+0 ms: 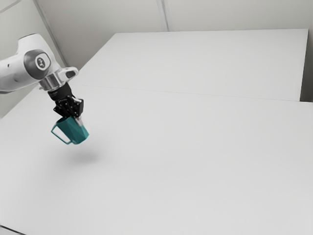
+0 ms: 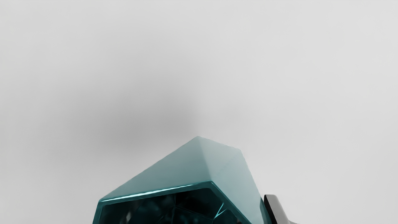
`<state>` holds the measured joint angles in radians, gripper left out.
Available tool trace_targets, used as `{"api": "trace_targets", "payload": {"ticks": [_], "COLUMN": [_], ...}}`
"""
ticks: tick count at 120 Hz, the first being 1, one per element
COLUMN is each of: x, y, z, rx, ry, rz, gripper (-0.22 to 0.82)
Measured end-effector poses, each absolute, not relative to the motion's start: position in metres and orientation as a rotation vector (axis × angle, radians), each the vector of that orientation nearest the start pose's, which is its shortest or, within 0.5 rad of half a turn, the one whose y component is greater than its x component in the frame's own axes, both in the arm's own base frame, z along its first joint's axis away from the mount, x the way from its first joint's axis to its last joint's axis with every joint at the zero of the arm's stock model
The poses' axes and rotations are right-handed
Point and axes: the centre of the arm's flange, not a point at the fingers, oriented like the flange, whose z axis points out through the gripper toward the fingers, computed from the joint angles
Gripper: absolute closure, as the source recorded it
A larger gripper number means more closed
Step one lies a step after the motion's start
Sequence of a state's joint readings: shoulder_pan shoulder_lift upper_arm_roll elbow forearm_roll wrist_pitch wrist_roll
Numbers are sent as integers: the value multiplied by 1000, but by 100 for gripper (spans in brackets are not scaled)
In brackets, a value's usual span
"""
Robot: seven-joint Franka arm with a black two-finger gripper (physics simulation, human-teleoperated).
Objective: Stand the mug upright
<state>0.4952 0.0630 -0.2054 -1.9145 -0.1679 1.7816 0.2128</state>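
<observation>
Teal faceted mug (image 1: 74, 132): left of the exterior view, tilted, aloft over the smooth white counter (image 1: 195, 161) | angular teal handle (image 1: 60, 136): toward frame left (a bony little loop) | black two-finger gripper (image 1: 72, 118): at the mug's rim, jaws clamped on the mug | soft grey shadow (image 1: 82, 156): counter below
</observation>
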Motion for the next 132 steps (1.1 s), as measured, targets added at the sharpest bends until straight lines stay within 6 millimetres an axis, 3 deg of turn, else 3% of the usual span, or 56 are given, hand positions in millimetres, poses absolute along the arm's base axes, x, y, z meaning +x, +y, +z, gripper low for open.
{"api": "trace_targets", "payload": {"ticks": [26,50,75,87,132], "x": [547,558,569,571,585], "y": [135,121,99,97,62], "z": [447,435,429,421,390], "rx": [-3260,-3211,-3168,-3145,-3089], "ry": [-263,-302,-321,-349,-385], "rz": [274,311,317,321,328], "gripper": [78,78,78,78,78]}}
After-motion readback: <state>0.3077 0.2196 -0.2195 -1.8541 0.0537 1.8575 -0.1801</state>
